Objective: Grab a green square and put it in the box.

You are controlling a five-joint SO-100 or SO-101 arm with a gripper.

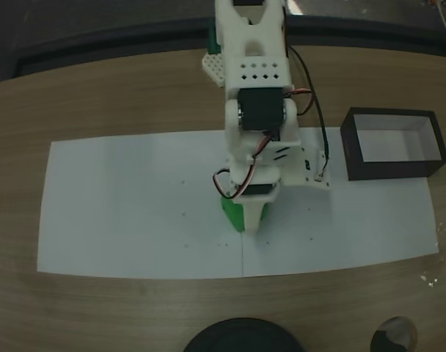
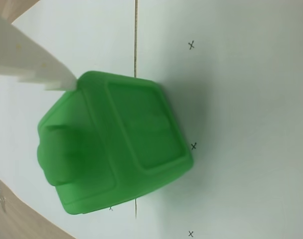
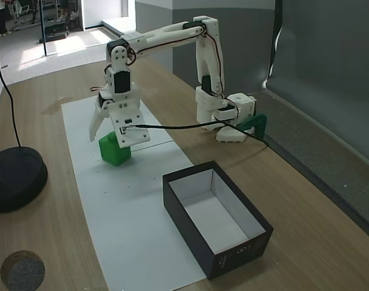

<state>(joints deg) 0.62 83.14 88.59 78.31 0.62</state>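
I had the gripper [image 3: 108, 138] spread over the green square [image 3: 115, 151], no finger touching it yet, block resting on the white paper [image 1: 120, 220]; box [image 3: 216, 219] stood well apart, empty.

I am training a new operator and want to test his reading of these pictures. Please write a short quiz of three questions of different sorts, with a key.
1. True or false: the green square already lies inside the box.
2. Multiple choice: what lies under the green square? A) bare wood B) white paper sheet C) black round base
3. Fill in: in the wrist view, one white finger shows at the block's upper ____ corner.

Key:
1. False. The block sits on the paper, the gripper is down around it, and the box is empty.
2. B
3. left
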